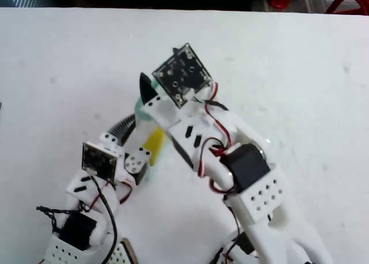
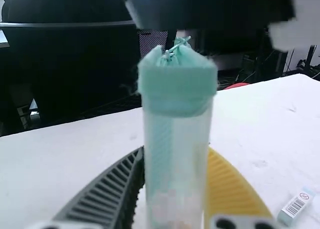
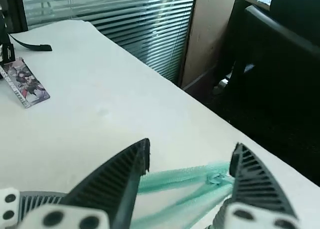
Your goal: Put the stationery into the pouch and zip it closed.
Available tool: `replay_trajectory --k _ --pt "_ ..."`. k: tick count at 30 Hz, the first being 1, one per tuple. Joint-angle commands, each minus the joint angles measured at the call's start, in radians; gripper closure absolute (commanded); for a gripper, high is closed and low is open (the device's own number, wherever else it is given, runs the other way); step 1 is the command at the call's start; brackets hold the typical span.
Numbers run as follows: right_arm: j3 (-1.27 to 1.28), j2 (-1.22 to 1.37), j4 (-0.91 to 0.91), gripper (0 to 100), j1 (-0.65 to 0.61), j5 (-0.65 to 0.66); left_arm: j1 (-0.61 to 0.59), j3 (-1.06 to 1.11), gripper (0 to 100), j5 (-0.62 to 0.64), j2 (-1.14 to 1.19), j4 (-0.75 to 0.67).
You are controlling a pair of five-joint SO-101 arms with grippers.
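White counter [image 1: 57, 62] carries both arms, with the task's things gathered near its middle. On the near left, the left claw [image 2: 176, 161] is closed around the pouch [image 2: 175, 124]. Its grey ribbed finger [image 2: 107, 189] presses one side and its yellow finger [image 2: 227, 186] the other. The pouch stands upright in that grip. Its body is clear plastic, with pale shapes showing through low down that are too blurred to identify. A teal zip band [image 2: 177, 86] caps the top, and a small metal pull [image 2: 176, 46] sticks up from it.

To the right, the right arm leans in from the near right, and its claw [image 3: 191, 154] hangs over the top of the pouch. Its two black ribbed fingers are spread wide and hold nothing. Between them, two teal strips of the zip run together at the pull, which lies just beside one finger. I cannot tell how far the zip is closed.

A small white and pale green block [image 2: 295, 206] lies on the counter, apart from the pouch. A printed card [image 3: 25, 84] and a black strip [image 3: 31, 45] lie well apart from the claws, near a slatted blind [image 3: 125, 19].
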Motion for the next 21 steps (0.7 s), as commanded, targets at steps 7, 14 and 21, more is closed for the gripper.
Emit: replay_trajectory --k 7,14,21 --pt "-0.052 -0.182 0.081 76.1 0.127 0.003 0.002 -0.028 81 -0.005 -0.01 -0.023" --pt "-0.041 -0.196 0.328 76.2 0.435 0.002 -0.007 -0.031 81 -0.006 -0.01 -0.025" --pt "0.144 -0.081 0.435 76.2 0.588 0.0 -0.033 -0.031 84 -0.026 -0.01 -0.046"
